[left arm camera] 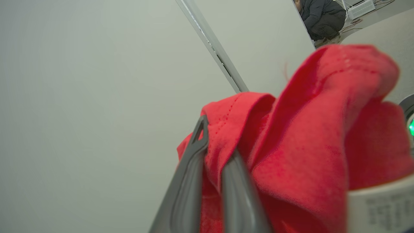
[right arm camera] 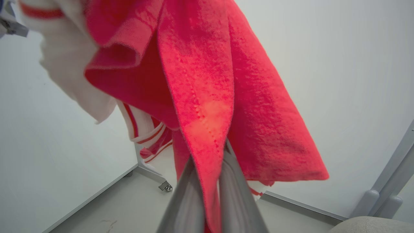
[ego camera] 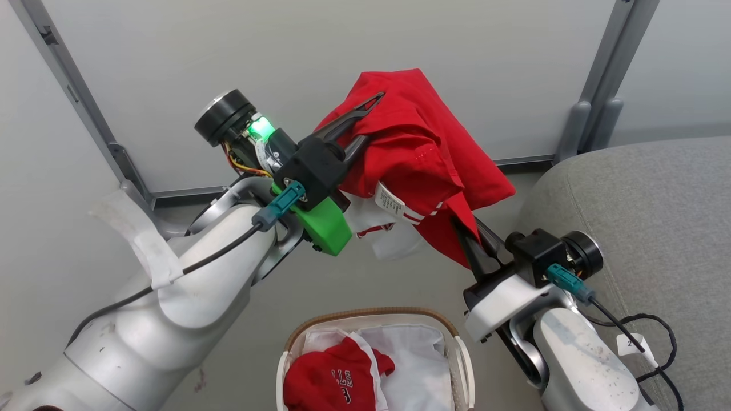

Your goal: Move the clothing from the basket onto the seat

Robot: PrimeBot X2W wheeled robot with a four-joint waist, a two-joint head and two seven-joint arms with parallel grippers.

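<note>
left gripper (ego camera: 368, 123) clamped on the upper fold of a bright red sports garment with white lining (ego camera: 422, 148); right gripper (ego camera: 471, 242) pinched shut on its lower edge. garment hangs in the air between them, beside the large grey fabric seat (ego camera: 645, 217). red lettered jersey (ego camera: 331, 382) lies in the small oval white plastic basket with brown woven rim (ego camera: 365, 314) (on its white liner (ego camera: 411, 354)).

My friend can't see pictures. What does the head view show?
The left gripper and right gripper hold a red garment up between them. Nearer the camera, a basket holds a red jersey. A grey seat is at the right.
</note>
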